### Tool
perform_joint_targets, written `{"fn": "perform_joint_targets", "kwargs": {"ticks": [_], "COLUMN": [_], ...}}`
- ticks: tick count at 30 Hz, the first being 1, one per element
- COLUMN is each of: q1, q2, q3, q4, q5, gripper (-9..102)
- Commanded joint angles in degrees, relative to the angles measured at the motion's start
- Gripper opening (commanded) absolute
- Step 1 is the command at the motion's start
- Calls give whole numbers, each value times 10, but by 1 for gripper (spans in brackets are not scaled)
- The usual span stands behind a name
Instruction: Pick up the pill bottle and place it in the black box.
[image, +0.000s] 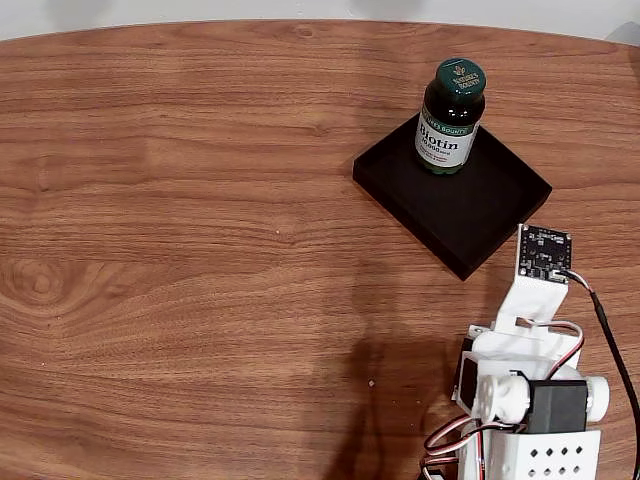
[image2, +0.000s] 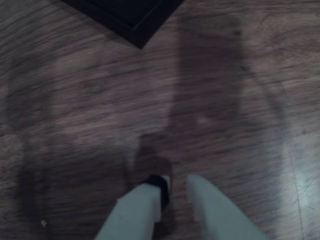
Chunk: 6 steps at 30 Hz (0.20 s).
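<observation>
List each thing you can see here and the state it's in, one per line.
Pill bottle: upright, green cap on, standing inside the box near its far corner.
Black box: open-topped, flat on the table, holding the bottle.
Gripper: jaws slightly apart, empty, above bare wood short of the box.
Table: wooden, carrying the box and arm.
</observation>
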Motion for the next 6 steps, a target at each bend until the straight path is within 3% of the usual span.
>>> {"fn": "perform_joint_targets", "kwargs": {"ticks": [1, 6], "q1": [11, 11], "q2": [-3, -3], "q3": [-8, -8], "q4": [83, 83], "q5": [-24, -24], "gripper": [0, 0]}}
